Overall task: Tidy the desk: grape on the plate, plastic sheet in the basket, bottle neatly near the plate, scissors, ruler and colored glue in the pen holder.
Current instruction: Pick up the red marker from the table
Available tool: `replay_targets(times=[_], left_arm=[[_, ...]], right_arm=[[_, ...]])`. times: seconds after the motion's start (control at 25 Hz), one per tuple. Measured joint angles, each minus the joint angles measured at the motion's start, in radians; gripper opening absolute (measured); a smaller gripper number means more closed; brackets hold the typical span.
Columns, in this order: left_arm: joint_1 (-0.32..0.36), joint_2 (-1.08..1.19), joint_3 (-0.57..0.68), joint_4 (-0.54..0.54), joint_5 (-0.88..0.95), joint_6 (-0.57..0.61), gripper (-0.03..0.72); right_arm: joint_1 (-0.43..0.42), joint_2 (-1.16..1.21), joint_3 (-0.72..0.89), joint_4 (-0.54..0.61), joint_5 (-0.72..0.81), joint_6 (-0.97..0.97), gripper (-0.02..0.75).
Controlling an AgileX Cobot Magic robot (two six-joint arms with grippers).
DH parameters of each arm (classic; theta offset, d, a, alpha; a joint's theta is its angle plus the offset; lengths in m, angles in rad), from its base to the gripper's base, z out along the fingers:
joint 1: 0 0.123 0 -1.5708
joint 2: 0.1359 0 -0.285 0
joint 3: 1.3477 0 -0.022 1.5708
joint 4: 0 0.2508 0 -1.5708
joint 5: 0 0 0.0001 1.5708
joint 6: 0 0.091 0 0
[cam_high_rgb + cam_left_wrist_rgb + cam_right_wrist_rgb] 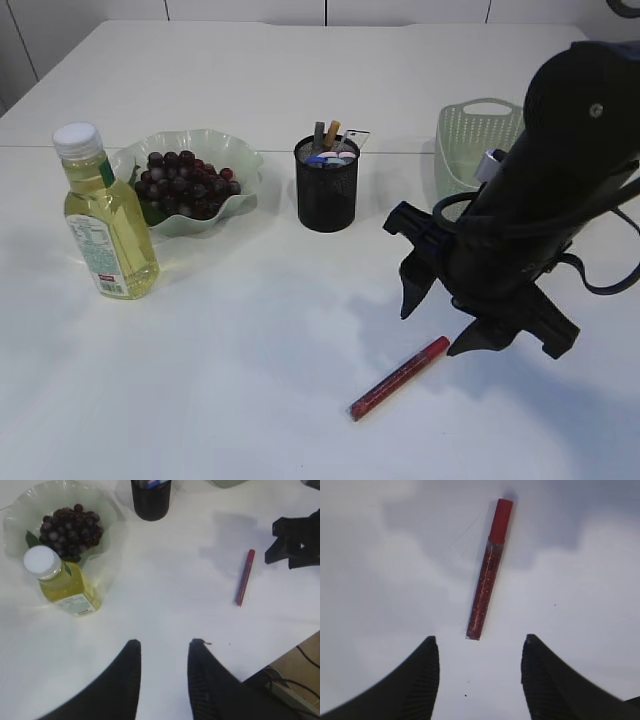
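Observation:
A red glitter glue stick [400, 377] lies flat on the white table near the front. My right gripper [428, 335] hangs open just above its capped end; in the right wrist view the glue [487, 575] lies ahead of the open, empty gripper [480, 638]. My left gripper [165, 642] is open and empty, high over the table. The grapes [185, 182] sit on the pale green plate [245, 160]. The yellow bottle [105, 215] stands upright left of the plate. The black mesh pen holder [327, 185] holds several items. I see no plastic sheet.
The pale green basket [478, 145] stands at the back right, partly behind my right arm. From the left wrist view the table edge [280, 655] runs at the lower right, with cables on the floor beyond it.

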Motion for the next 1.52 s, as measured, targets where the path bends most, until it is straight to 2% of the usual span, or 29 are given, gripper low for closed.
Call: replay_targets(times=[0.24, 0.72, 1.0, 1.2, 1.52], left_arm=[[-0.001, -0.048, 0.119, 0.0, 0.0, 0.0, 0.24], [-0.001, -0.06, 0.128, 0.0, 0.002, 0.0, 0.24], [-0.001, -0.06, 0.13, 0.0, 0.002, -0.001, 0.239], [-0.001, -0.06, 0.13, 0.0, 0.002, -0.001, 0.239], [-0.001, -0.06, 0.13, 0.0, 0.002, -0.001, 0.239]], right_arm=[[0.0, 0.053, 0.0, 0.022, -0.024, 0.063, 0.421], [0.0, 0.17, 0.0, 0.03, -0.15, 0.129, 0.421], [0.002, 0.172, 0.0, 0.031, -0.168, 0.141, 0.421], [0.002, 0.172, -0.015, 0.016, -0.1, 0.205, 0.421], [0.002, 0.244, -0.158, -0.029, 0.045, 0.239, 0.419]])
